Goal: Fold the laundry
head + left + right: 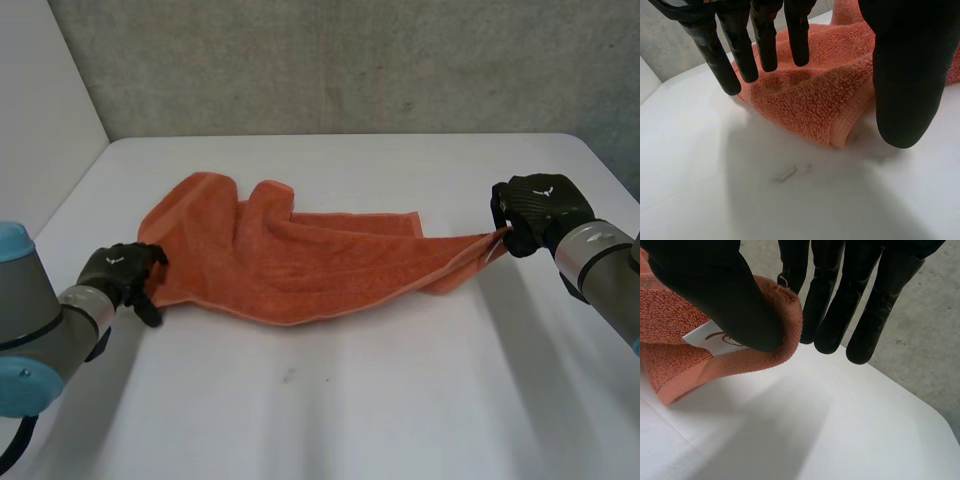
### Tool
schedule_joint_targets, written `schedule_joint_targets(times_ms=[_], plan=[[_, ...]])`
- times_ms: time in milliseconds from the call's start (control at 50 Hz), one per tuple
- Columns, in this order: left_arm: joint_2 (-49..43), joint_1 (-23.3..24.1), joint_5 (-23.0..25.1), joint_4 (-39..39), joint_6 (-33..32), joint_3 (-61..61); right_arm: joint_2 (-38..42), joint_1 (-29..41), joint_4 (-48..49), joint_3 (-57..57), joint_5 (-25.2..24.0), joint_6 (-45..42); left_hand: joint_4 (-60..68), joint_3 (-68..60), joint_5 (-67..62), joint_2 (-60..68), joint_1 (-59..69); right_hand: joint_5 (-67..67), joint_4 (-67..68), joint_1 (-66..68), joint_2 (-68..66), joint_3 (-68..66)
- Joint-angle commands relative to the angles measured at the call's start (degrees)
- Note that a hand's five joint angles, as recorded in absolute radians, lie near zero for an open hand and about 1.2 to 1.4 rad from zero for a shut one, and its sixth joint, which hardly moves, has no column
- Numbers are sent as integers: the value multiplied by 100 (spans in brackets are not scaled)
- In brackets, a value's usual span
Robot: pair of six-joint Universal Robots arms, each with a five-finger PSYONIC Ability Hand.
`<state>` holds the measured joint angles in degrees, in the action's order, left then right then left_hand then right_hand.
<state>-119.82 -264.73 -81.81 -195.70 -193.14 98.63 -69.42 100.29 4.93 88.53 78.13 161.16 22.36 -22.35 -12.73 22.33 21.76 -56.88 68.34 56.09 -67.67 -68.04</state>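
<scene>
An orange towel (290,260) lies rumpled across the white table (330,400), stretched to a point at its right end. My right hand (535,213) is shut on that right corner: in the right wrist view the thumb (725,295) pinches the towel corner (785,335) with its white label (715,337) against the fingers. My left hand (125,272) sits at the towel's left edge. Its fingers (747,45) hang straight and spread above the towel's corner (825,100), with the thumb (905,75) apart on the other side, holding nothing.
A grey wall (350,60) rises behind the table's far edge. Bare table surface lies in front of the towel and beyond it.
</scene>
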Motion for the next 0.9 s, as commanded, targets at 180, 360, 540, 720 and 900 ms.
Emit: schedule_joint_targets(times_ms=[180, 360, 540, 720, 900], plan=[[-51, -157, 33, -117, 93, -283, -19, -18, 0, -54, -17, -40, 5764, -5765, -5727, 5767, 5824, -1312, 1166, 2391, -1233, -1196], [1390, -122, 112, 207, -188, -55, -440, 8, -1202, -511, -9, -733, 5764, -5765, -5727, 5767, 5824, -1312, 1166, 2391, -1233, -1196], [2200, -78, 121, 1182, -1451, 183, -546, 61, -2882, -477, 105, -2227, 5764, -5765, -5727, 5767, 5824, -1312, 1166, 2391, -1233, -1196], [891, -70, 60, 1448, -3088, 254, 534, 149, -2910, -335, 114, -2563, 5764, -5765, -5727, 5767, 5824, -1312, 1166, 2391, -1233, -1196], [214, 141, 51, 771, -3212, -1976, 1133, 545, -2392, -3549, 843, -1686, 5764, -5765, -5727, 5767, 5824, -1312, 1166, 2391, -1233, -1196]])
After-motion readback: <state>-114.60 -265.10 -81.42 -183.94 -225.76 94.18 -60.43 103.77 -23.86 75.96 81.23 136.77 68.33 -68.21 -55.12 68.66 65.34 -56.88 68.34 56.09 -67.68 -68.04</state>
